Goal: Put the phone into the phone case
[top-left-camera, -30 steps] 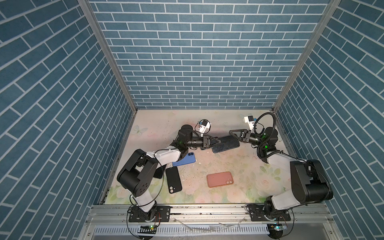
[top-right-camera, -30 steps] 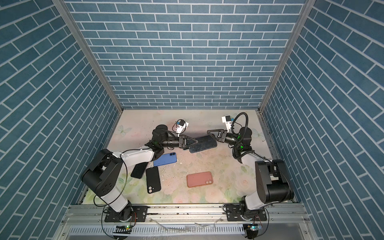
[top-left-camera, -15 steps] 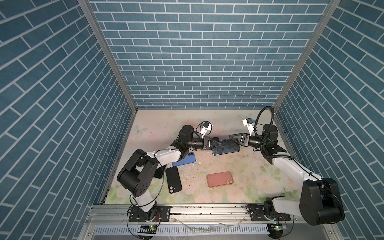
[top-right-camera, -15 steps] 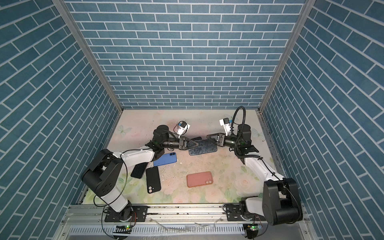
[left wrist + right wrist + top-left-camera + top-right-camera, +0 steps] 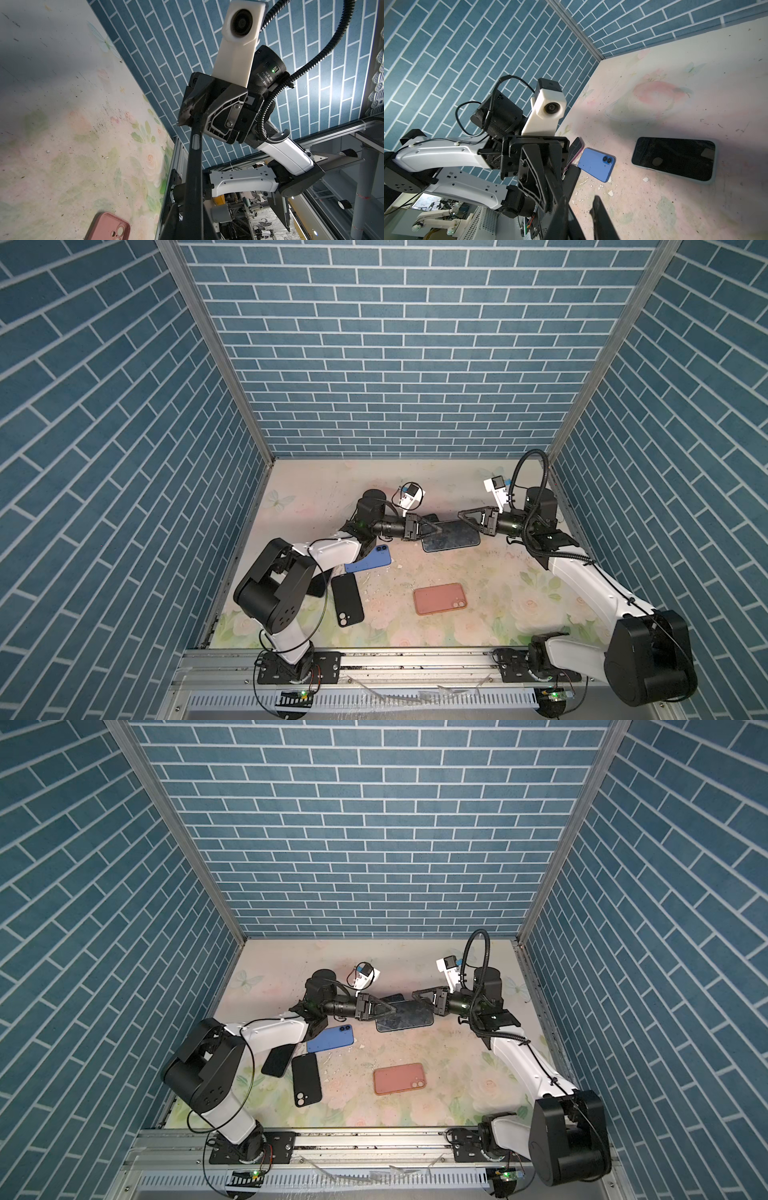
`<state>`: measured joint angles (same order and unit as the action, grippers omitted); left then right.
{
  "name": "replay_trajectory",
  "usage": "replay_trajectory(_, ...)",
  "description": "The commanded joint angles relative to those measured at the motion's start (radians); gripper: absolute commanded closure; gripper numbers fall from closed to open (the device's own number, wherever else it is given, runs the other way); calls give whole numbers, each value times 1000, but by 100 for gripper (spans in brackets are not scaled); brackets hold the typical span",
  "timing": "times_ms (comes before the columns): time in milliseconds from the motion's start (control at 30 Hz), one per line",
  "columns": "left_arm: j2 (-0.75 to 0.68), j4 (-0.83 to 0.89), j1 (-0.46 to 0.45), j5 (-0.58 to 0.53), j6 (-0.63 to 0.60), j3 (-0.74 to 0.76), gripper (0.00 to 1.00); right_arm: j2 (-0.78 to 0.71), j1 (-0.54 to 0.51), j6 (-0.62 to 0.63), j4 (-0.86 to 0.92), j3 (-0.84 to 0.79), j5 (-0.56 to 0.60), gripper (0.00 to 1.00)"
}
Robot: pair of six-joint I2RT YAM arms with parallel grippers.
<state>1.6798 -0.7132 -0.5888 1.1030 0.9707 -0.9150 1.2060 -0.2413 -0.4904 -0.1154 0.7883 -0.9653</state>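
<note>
A dark glossy phone [image 5: 451,536] [image 5: 405,1020] hangs level above the floor, and my left gripper [image 5: 436,529] [image 5: 390,1009] is shut on its left end. In the left wrist view the phone [image 5: 194,176] runs edge-on away from my left gripper [image 5: 193,228]. Its far end reaches the tips of my right gripper [image 5: 192,119]. My right gripper [image 5: 460,515] [image 5: 580,205] is slightly open, with floor showing in the gap. The phone case [image 5: 675,158], pale grey-blue rim and dark face, lies flat beneath, mostly hidden in both top views [image 5: 432,517].
On the floor lie a blue phone [image 5: 370,558] [image 5: 596,164], a black phone-shaped thing with camera holes [image 5: 347,599], a pink case [image 5: 441,598] [image 5: 108,226] and a dark phone [image 5: 277,1060] under the left arm. Brick walls close three sides.
The right arm's elbow swung out to the right and forward while its gripper stayed at the phone's right end, fingers parting a little. The phone sank slightly and levelled. The left arm held still.
</note>
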Motion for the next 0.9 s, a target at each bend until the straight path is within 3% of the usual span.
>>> replay_trajectory(0,-44,9,-5,-52,-62,-64,100,-46,-25,107,175,35,100,67)
replay_trajectory(133,-64,243,1,-8,-201,-120,100,-63,-4,167,299,135,65,56)
replay_trajectory(200,-81,454,1,2,-348,-173,100,-48,-4,224,413,215,41,53)
replay_trajectory(300,-96,772,3,-8,-573,-261,100,-33,-4,288,539,303,48,52)
replay_trajectory(567,-83,1339,6,-33,-995,-478,100,-39,-8,407,724,397,91,49)
replay_trajectory(733,-67,1466,5,-70,-1123,-544,100,-22,-33,513,808,401,112,50)
replay_trajectory(867,-31,1539,6,-66,-1196,-589,100,4,-53,626,817,357,4,50)
